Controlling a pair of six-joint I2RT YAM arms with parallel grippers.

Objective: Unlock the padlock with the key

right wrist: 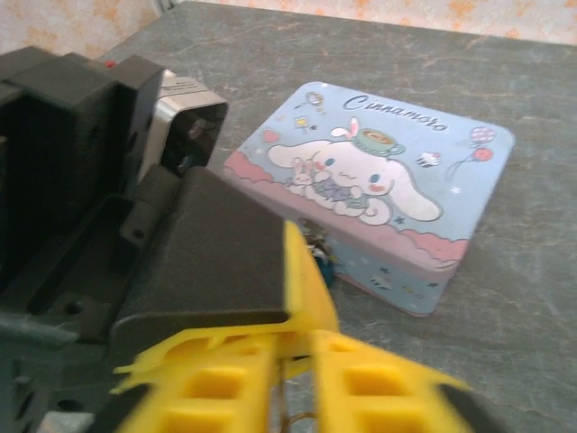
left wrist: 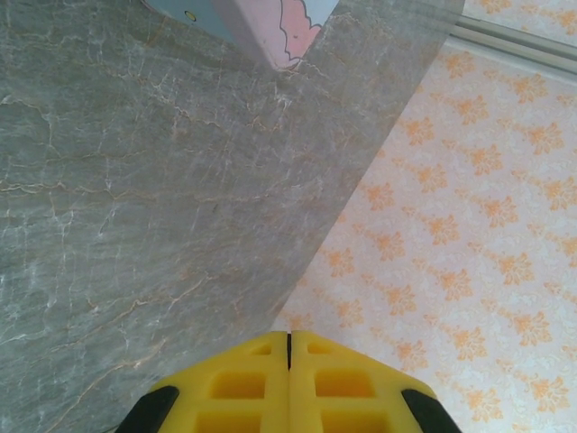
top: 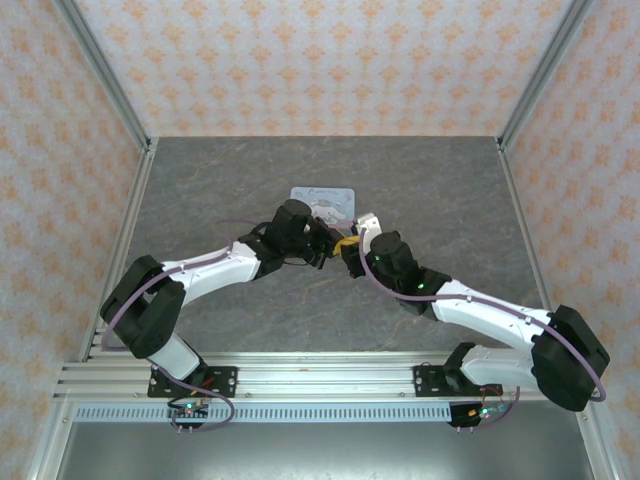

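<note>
Crowding tin (right wrist: 397, 180) edge, left fingers (left wrist: 234, 388) pressed together, right fingers (right wrist: 379, 388) narrowly parted, contents unclear

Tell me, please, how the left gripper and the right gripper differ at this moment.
The left gripper has its fingers pressed together with no gap; the right gripper has its fingers slightly apart. In the top view the left gripper points in from the left, the right gripper from the right. Both have yellow fingers and meet close to the tin.
</note>
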